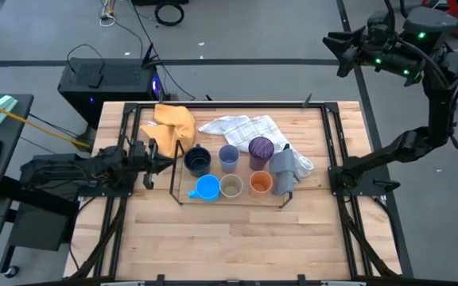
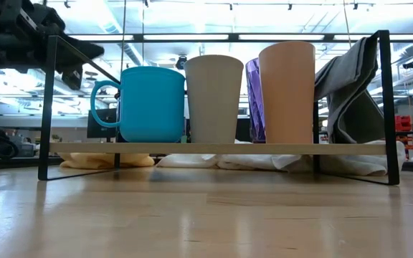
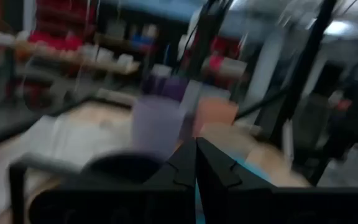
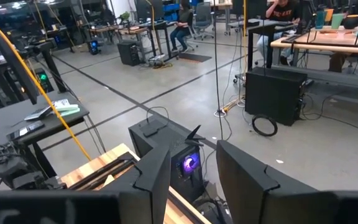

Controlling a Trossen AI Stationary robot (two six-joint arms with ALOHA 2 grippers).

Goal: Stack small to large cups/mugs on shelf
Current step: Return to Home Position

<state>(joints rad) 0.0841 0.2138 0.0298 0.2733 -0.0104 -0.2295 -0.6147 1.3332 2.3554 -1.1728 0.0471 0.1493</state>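
A: Six cups/mugs, every one up on the shelf [image 2: 192, 149], two rows of three! Nearer the low camera: bright blue mug [image 1: 207, 188], tan cup [image 1: 230, 187], orange cup [image 1: 261, 183]. Behind them: dark navy mug [image 1: 198, 161], pale lavender cup [image 1: 228, 156], purple cup [image 1: 261, 148].

B: And the arms? The left gripper [image 3: 196, 158] sits low, just beside the shelf's left end, fingers pressed together on nothing. The right gripper [image 4: 192, 149] hangs high, well beyond the far right corner of the table [image 1: 237, 238], fingers spread, nothing between them.

A: Cloths all around, too. The grey cloth [image 1: 285, 171] drapes over the shelf's right end, close by the orange cup. The yellow cloth [image 1: 173, 127] and the white-checked cloth [image 1: 241, 127] lie on the table behind the rack.

B: So the placing looks finished. Only parking the arms seems left.

A: Suppose one cup needed correcting. How would it handle?

B: They look rigid and light, with smooth walls, so probably slippery under a side squeeze. The tall tan and orange cups would likely tip if knocked.

A: Best hold, then?

B: Across the rim, probably, one finger inside and one outside. The row is packed tight, with little room between neighbours. The bright blue mug's handle points outward, away from the tan cup, and that is the easy way in.
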